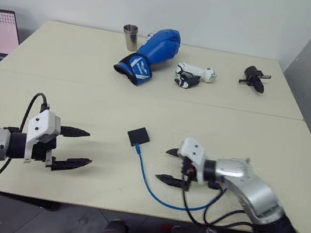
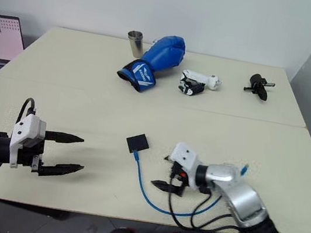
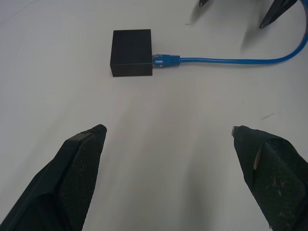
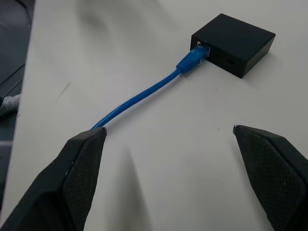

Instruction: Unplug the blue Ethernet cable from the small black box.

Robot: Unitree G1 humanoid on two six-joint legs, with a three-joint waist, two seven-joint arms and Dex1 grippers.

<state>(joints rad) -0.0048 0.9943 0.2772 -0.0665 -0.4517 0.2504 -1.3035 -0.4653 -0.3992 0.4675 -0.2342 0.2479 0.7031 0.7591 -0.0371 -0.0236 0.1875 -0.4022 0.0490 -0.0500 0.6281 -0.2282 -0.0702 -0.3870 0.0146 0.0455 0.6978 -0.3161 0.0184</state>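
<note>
So the box (image 1: 138,135) sits flat near the middle of the front bench (image 1: 87,100), and the cable (image 1: 146,181) is still plugged into its near side, looping toward the bench edge and round to the right. The left gripper (image 1: 73,148) hangs off to the box's left, fingers wide apart, nothing in them. The right gripper (image 1: 169,166) is just right of the cable, also wide apart and empty, with the cable running close past one of its fingertips in the right wrist view.

What could go sideways, I reckon: the box looks light and nothing pins it, so a tug on the cable alone would probably just drag the box along. If the plug's latch isn't pressed it likely won't let go either. And grabbing the cord well back from the plug would mean pulling on slack
</note>
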